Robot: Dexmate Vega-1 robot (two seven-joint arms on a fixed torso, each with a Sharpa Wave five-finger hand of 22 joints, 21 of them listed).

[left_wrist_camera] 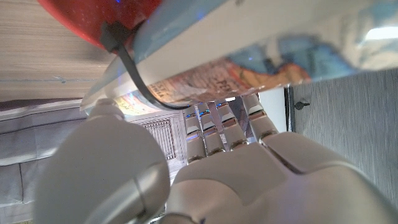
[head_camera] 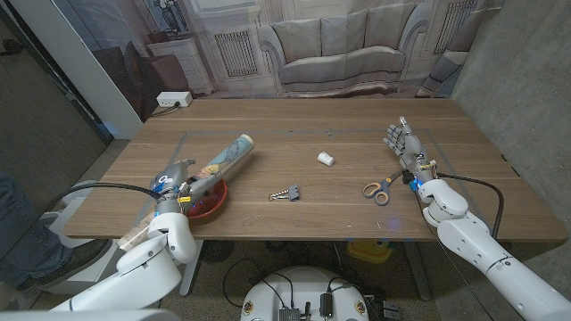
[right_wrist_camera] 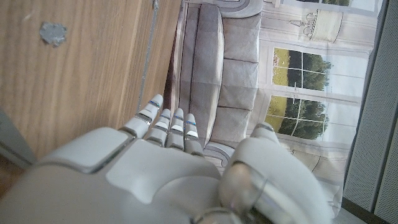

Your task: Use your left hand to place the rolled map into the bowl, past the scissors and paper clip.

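1. One rolled map (head_camera: 220, 162) slants over the counter's (head_camera: 303, 125) left part; its lower end sits to the front left of the one red bowl (head_camera: 211, 203), its upper end points up and to the right, out past the bowl's rim.
2. The left robot hand (head_camera: 174, 185) holds the map near its middle, just beside the bowl; in the left wrist view the fingers (left_wrist_camera: 214, 127) reach up against the printed roll (left_wrist_camera: 261, 59), with the bowl's red wall (left_wrist_camera: 93, 18) just beyond.
3. One paper clip (head_camera: 286, 193) lies near the counter's middle, well apart from the bowl.
4. One pair of scissors (head_camera: 381, 187) lies right of the clip, just beside the right robot hand (head_camera: 403, 144).
5. The right robot hand holds nothing, its fingers spread and reaching toward the far edge.
6. One small white cylinder (head_camera: 326, 159) lies between clip and scissors, farther back.
7. The bowl sits near the front left edge; bare wood stretches behind the things to the far edge.
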